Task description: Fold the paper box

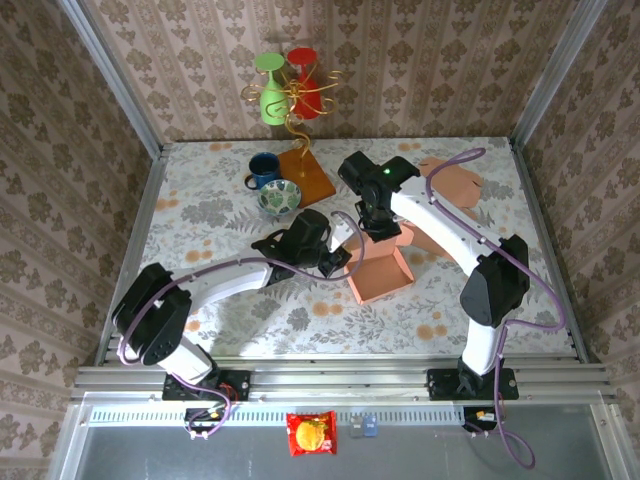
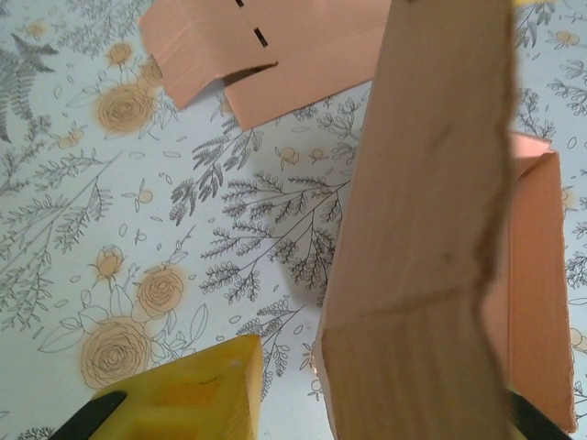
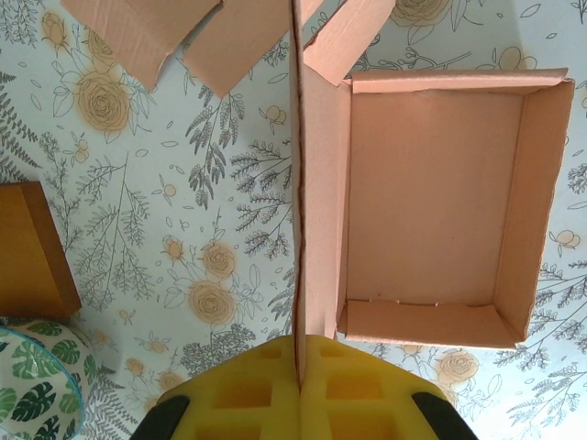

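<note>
The paper box point(image 1: 385, 272) is found at the middle of the floral surface point(image 1: 200, 215), partly formed. An open tray with low walls is already up, and one long flap is stood upright along its far side. That flap is pinched edge-on by the right fingers point(image 3: 367, 394), which are closed flat on the card. The left fingers point(image 2: 183, 403) are set narrow about a box panel at the far-left corner, but a gap is seen between the yellow pad and the card, so a firm hold cannot be told. The step is judged as wall folding, mid-task. The next move is judged to call for the upright flap to be bent inward along its crease and pressed into the tray, with the tray braced against sliding. More salmon card point(image 1: 450, 185) with slots is lying beyond the box; whether it is attached cannot be told. A blue mug point(image 1: 264, 168), a patterned bowl point(image 1: 279, 197) and a wooden-based wire stand point(image 1: 305, 172) hung with glasses are placed at the far left. No print is seen on the box. A red snack packet point(image 1: 311, 433) is noted below the near edge, its label too small to be read.
</note>
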Action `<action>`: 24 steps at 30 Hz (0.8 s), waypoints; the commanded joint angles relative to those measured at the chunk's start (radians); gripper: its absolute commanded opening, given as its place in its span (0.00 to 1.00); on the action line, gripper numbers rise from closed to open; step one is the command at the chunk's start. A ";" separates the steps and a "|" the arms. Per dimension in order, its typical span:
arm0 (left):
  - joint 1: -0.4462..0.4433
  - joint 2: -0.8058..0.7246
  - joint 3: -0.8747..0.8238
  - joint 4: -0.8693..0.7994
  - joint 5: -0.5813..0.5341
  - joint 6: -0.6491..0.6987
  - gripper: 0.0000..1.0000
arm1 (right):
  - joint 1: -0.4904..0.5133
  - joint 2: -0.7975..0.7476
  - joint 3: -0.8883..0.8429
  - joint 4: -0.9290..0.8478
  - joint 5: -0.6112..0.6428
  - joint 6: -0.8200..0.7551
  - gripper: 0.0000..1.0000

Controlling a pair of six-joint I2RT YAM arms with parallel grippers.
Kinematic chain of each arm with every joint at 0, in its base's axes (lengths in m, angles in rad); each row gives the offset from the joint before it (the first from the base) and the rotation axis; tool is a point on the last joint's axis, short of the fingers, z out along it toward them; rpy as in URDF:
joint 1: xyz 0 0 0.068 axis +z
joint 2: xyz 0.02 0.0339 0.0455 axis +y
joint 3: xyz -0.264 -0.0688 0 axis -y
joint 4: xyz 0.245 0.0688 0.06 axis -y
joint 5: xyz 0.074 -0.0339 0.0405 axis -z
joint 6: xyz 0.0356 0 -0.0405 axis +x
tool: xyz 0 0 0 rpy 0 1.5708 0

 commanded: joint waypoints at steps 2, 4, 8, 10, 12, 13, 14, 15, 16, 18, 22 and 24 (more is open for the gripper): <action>-0.009 -0.004 0.031 -0.001 -0.029 -0.013 0.20 | -0.007 -0.036 -0.014 -0.011 0.006 -0.004 0.00; -0.010 -0.011 0.035 -0.006 -0.041 -0.008 0.18 | -0.007 -0.036 -0.014 -0.008 0.005 -0.012 0.00; -0.007 -0.021 0.034 -0.022 -0.051 0.005 0.06 | -0.009 -0.042 -0.025 0.019 0.014 -0.072 0.07; 0.001 -0.034 0.023 -0.029 -0.039 0.010 0.01 | -0.013 -0.061 -0.042 0.053 0.035 -0.145 0.15; 0.019 -0.055 0.010 -0.034 -0.018 0.010 0.00 | -0.022 -0.097 -0.072 0.115 0.064 -0.264 0.19; 0.037 -0.070 0.001 -0.037 0.014 0.005 0.00 | -0.030 -0.120 -0.090 0.140 0.078 -0.336 0.21; 0.056 -0.086 -0.007 -0.038 0.050 0.003 0.00 | -0.035 -0.152 -0.105 0.164 0.102 -0.417 0.25; 0.072 -0.099 -0.015 -0.041 0.077 0.004 0.00 | -0.039 -0.178 -0.124 0.202 0.116 -0.499 0.29; 0.087 -0.114 -0.022 -0.047 0.106 0.010 0.00 | -0.048 -0.209 -0.151 0.242 0.122 -0.593 0.38; 0.115 -0.137 -0.032 -0.068 0.142 0.034 0.00 | -0.070 -0.283 -0.221 0.335 0.104 -0.774 0.51; 0.179 -0.172 -0.040 -0.137 0.213 0.100 0.00 | -0.149 -0.433 -0.430 0.574 -0.110 -1.183 0.63; 0.218 -0.190 -0.047 -0.165 0.239 0.132 0.00 | -0.186 -0.506 -0.509 0.622 -0.209 -1.353 0.63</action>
